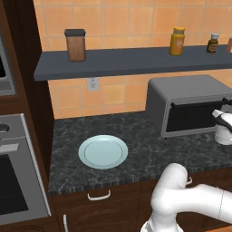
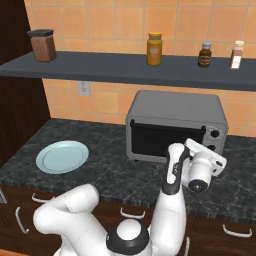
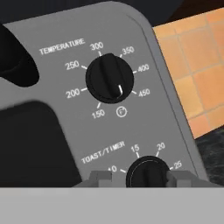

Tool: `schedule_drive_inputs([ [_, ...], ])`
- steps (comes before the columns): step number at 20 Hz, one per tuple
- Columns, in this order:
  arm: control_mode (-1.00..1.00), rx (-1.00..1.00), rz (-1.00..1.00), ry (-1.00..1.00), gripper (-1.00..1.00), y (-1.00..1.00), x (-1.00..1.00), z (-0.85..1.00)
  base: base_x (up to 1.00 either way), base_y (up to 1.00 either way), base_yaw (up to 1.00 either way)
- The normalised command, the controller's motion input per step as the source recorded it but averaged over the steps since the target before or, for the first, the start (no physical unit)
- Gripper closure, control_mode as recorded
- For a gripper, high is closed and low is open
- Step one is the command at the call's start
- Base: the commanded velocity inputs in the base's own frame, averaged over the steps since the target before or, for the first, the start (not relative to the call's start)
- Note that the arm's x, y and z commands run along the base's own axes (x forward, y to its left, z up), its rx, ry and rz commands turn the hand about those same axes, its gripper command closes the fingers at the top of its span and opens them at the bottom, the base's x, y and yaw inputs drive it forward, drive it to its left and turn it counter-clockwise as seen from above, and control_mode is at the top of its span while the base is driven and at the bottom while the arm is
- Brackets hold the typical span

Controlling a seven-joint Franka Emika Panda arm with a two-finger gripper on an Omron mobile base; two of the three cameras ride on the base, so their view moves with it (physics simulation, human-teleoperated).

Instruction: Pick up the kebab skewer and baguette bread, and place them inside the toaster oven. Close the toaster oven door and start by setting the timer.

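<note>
The toaster oven point(image 2: 175, 125) stands on the desk point(image 2: 110, 165), at the right, near the wall. A plate point(image 2: 62, 156) lies on the desk well to its left. A shelf point(image 2: 125, 70) above them carries jars. The gripper point(image 3: 145, 177) is before the timer knob point(image 3: 148, 171), which is below the temperature knob point(image 3: 109, 78).

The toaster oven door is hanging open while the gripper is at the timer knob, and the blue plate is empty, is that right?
Not quite: the toaster oven door is closed, as the right base view shows. The gripper is at the timer knob, and the blue plate is empty.
</note>
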Motion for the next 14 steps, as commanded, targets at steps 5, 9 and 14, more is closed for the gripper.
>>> schedule_drive_inputs([
  [5, -1.00, 0.16, 0.01, -0.05, 1.00, 0.00, 0.00, 0.20, 0.00, 0.00, 0.00],
  [9, -1.00, 0.18, 0.00, -0.07, 1.00, 0.06, 0.00, 0.14, 0.00, 0.00, 0.00],
  [14, -1.00, 0.16, 0.00, -0.02, 1.00, 0.10, 0.17, 0.17, 0.00, 0.00, 0.00],
])
